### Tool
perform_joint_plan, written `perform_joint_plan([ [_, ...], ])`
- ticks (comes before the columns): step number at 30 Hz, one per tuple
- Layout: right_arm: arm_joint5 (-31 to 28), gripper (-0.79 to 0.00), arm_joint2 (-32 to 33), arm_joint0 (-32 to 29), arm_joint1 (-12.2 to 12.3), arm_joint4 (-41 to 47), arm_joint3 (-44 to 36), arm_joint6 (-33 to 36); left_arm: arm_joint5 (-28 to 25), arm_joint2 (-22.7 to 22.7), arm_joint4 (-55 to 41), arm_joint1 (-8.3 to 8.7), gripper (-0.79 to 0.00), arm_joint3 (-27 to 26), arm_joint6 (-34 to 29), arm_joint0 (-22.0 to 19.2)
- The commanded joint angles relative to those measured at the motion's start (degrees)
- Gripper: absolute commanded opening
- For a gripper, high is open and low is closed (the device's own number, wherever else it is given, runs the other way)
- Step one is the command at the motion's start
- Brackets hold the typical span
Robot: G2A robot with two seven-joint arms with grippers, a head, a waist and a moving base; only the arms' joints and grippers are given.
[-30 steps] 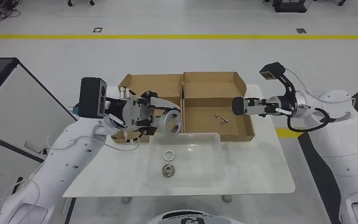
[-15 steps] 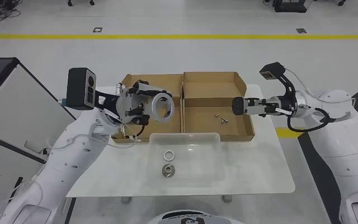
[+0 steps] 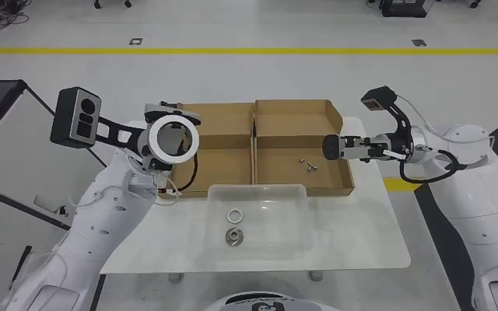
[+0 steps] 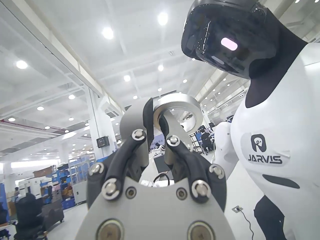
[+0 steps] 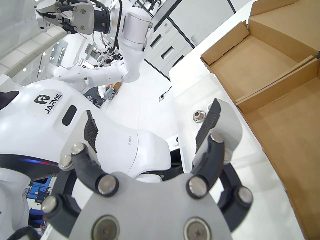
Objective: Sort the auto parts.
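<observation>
Left fingers [image 4: 149, 121] pinch the metal ring [image 4: 177, 112] by its wall at nine o'clock; right fingers [image 5: 208, 118] stand spread. Ring seems stiff, weighty, slick.

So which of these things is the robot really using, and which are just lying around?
For the job: metal ring in the left claw, white ring and flanged metal part in the clear tray, small bolts in the right cardboard box, left cardboard box, open right claw.
Just there: table, cabinet, yellow floor line.
</observation>
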Motion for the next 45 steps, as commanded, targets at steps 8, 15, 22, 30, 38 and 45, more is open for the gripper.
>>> perform_joint_plan([
  [8,0.0,0.0,0.0,0.0,0.0,0.0,0.0,0.0,-1.63,-2.73,3.79,-1.26,-0.785,2.32,-2.1,1.1],
  [15,0.0,0.0,0.0,0.0,0.0,0.0,0.0,0.0,-1.27,-2.86,7.78,-1.61,-0.785,2.39,-7.91,0.82],
  [22,0.0,0.0,0.0,0.0,0.0,0.0,0.0,0.0,-1.07,-2.49,6.26,-1.95,-0.785,1.65,-14.23,0.47],
  [30,0.0,0.0,0.0,0.0,0.0,0.0,0.0,0.0,-1.63,-0.65,3.43,-3.17,-0.785,-0.3,-3.71,-0.45],
  [38,0.0,0.0,0.0,0.0,0.0,0.0,0.0,0.0,-1.63,-0.08,-5.42,-5.32,-0.785,-2.93,-1.62,-0.98],
  [45,0.0,0.0,0.0,0.0,0.0,0.0,0.0,0.0,-1.63,0.08,-6.41,-7.18,-0.785,-2.25,-1.63,-0.5],
])
